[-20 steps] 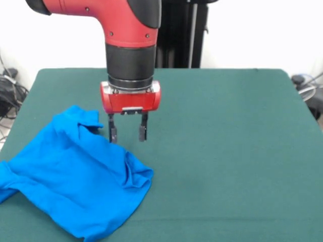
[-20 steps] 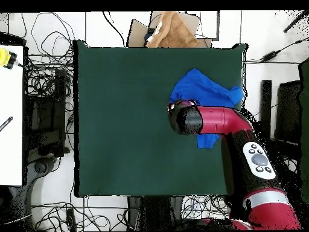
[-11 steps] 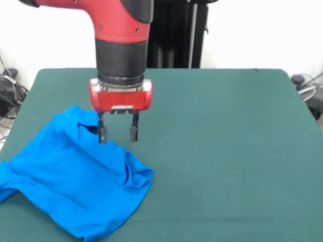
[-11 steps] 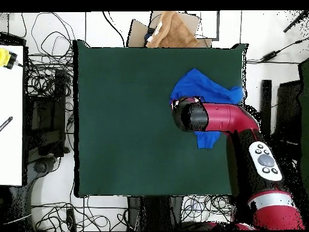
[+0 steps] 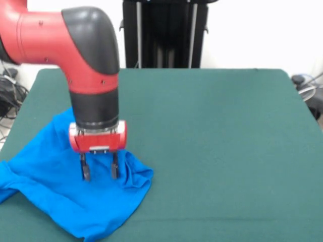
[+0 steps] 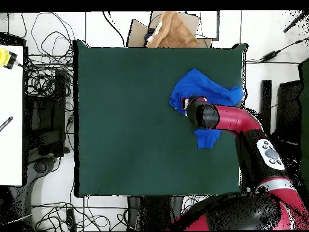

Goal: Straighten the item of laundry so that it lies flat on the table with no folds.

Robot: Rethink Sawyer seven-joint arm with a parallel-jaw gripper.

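Observation:
The item of laundry (image 5: 60, 186) is a bright blue shirt, crumpled with folds at the front left of the table (image 5: 217, 141); only plain blue shows. In the overhead view the item of laundry (image 6: 199, 84) lies near the table's (image 6: 133, 121) upper right edge, partly hidden under the arm. My gripper (image 5: 99, 170) hangs straight down over the shirt's middle, open, its fingers (image 5: 85, 171) just above or touching the cloth, with nothing between them. From above the gripper is hidden under the arm's wrist (image 6: 202, 115).
A brown cardboard box (image 6: 172, 30) sits beyond the table's top edge in the overhead view. Cables (image 6: 45, 90) litter the floor at left. A black stand (image 5: 161, 33) rises behind the table.
The gripper has moved from the shirt's far edge toward the front left and come lower, over the shirt's middle. It stays open. The shirt has not visibly shifted.

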